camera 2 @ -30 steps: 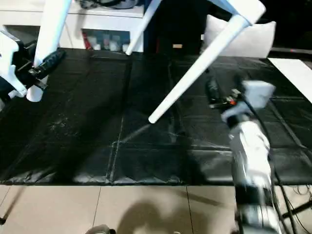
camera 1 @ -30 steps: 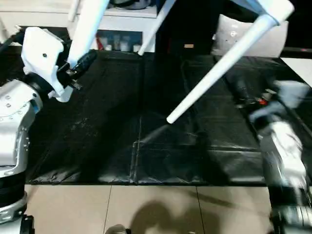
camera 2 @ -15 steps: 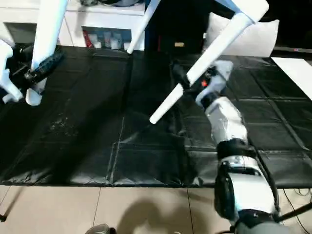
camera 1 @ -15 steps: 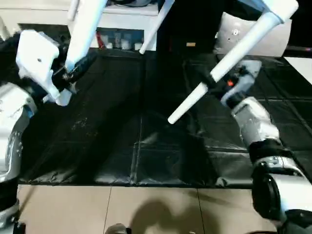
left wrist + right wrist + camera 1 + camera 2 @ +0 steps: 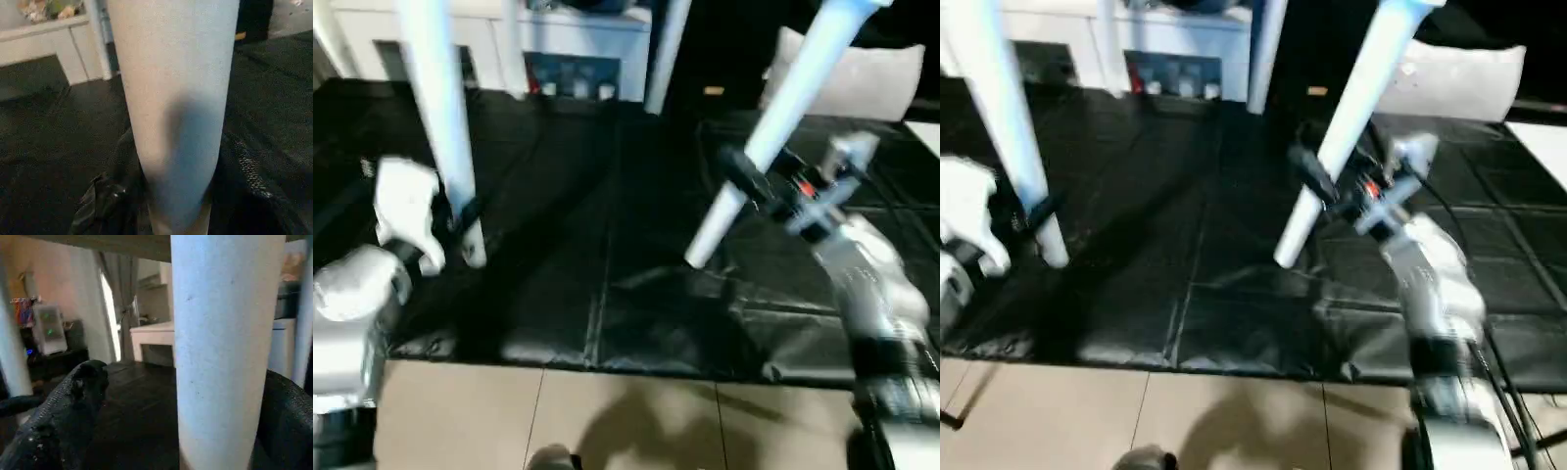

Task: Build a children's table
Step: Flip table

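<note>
The children's table hangs with its white legs pointing down over the black mat (image 5: 607,294). My left gripper (image 5: 462,223) is shut on the left front leg (image 5: 440,127) near its foot, which sits close above the mat. In the left wrist view that leg (image 5: 176,98) stands tight between the black fingers (image 5: 252,171). The right front leg (image 5: 783,98) slants down to the left. My right gripper (image 5: 744,181) is open around it, a little above its foot. The right wrist view shows that leg (image 5: 225,333) with a gap to one finger (image 5: 73,406). Two rear legs (image 5: 1265,49) rise behind.
A white cabinet (image 5: 578,39) stands along the back edge of the mat. A white cushion (image 5: 871,78) lies at the back right. Beige floor tiles (image 5: 626,421) run along the mat's front edge, close to me.
My right gripper came in from the right and now straddles the right front leg. The legs have swung from slanted towards upright, and the left leg's foot is lower. The left grip held.
</note>
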You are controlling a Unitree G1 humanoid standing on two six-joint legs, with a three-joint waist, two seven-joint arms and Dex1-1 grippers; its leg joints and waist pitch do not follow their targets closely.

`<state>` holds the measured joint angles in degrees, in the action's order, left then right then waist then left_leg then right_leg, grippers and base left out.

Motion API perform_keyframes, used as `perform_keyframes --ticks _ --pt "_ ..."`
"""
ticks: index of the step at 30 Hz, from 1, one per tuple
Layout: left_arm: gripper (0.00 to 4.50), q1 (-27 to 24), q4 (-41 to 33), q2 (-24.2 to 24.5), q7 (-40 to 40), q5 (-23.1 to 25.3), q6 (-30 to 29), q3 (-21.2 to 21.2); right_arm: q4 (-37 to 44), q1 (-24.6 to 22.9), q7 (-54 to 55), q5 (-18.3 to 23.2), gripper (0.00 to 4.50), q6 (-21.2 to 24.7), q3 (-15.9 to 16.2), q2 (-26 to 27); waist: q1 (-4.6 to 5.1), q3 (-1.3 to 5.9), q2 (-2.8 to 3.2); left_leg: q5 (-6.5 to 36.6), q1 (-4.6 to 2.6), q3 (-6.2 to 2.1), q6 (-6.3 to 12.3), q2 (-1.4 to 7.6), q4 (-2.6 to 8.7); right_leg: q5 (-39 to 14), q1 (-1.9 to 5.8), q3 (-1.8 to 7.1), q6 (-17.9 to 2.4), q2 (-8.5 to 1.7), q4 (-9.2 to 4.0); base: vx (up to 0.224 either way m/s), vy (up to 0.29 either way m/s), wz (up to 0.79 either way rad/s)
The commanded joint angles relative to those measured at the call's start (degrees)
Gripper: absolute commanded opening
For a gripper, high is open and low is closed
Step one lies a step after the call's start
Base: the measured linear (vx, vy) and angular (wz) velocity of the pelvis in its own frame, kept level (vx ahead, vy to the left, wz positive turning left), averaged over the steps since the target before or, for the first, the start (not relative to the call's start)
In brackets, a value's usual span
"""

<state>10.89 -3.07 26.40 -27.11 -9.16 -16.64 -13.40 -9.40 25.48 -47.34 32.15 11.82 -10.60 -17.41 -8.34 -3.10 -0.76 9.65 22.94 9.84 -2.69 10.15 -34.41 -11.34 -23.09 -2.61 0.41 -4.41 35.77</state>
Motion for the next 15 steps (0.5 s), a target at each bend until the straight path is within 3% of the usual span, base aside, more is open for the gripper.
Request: perform_keyframes --ticks 1,4,5,6,9,14,15 --pt "1.56 1.16 -2.32 0.59 -0.11 2.72 3.18 2.31 5.25 0.21 -0.75 1.79 4.5 1.39 2.48 -0.24 0.5 4.15 1.05 13.41 -1.99 -0.88 -0.48 2.78 4.64 -4.29 2.02 2.1 -9.72 -2.92 -3.81 0.0 0.0 0.0" --pt "1.56 -0.46 0.41 0.93 0.85 3.22 5.07 1.32 13.38 -4.17 2.8 2.67 4.5 6.22 4.01 0.26 0.53 3.84 0.54 15.14 -1.99 -0.86 -0.69 2.79 4.87 -8.2 1.92 2.18 -9.14 -3.09 -4.31 0.0 0.0 0.0" --pt "1.56 -0.53 0.56 0.97 0.83 3.23 5.13 1.34 13.63 -4.3 3.05 2.69 4.5 6.45 4.07 0.31 0.5 3.87 0.65 14.9 -1.96 -0.98 -0.78 2.82 4.92 -8.18 1.95 2.16 -8.94 -3.14 -4.17 0.0 0.0 0.0" --pt "1.56 -0.98 1.47 1.13 0.78 3.36 5.28 1.51 14.72 -5.1 4.75 2.15 4.5 7.19 4.51 0.9 0.75 3.86 0.06 15.16 -1.9 -0.85 -0.76 2.81 4.96 -8.78 1.91 2.16 -8.62 -3.11 -4.29 0.0 0.0 0.0" --pt "1.56 -1.16 3.59 0.5 1.09 2.81 5.79 1.19 16.61 -6.56 6.84 1.07 4.5 8.16 5.48 1.69 0.78 3.71 0.48 16.49 -2.03 -0.98 -1.92 2.79 5.17 -11.97 1.57 2.22 -7.5 -3.25 -4.58 0.0 0.0 0.0" --pt "1.56 -4.17 6.95 0.3 -0.37 1.72 8.71 0.28 17.39 -9.62 11.1 -5.03 4.5 6.94 8.3 3.22 1.31 3.37 0.15 22.14 -2.33 -1.16 -4.17 2.75 5.66 -16.83 1.23 2.4 -5.79 -3.35 -5.1 0.0 0.0 0.0" --pt "2.12 -4.66 7.09 0.39 -0.6 1.49 9.13 0.14 17.63 -10.1 11.86 -5.41 4.5 7.1 8.45 3.19 1.57 3.23 0.15 23.29 -2.4 -1.24 -4.36 2.75 5.83 -18.18 1.25 2.47 -5.54 -3.39 -5.34 0.0 0.0 0.0"
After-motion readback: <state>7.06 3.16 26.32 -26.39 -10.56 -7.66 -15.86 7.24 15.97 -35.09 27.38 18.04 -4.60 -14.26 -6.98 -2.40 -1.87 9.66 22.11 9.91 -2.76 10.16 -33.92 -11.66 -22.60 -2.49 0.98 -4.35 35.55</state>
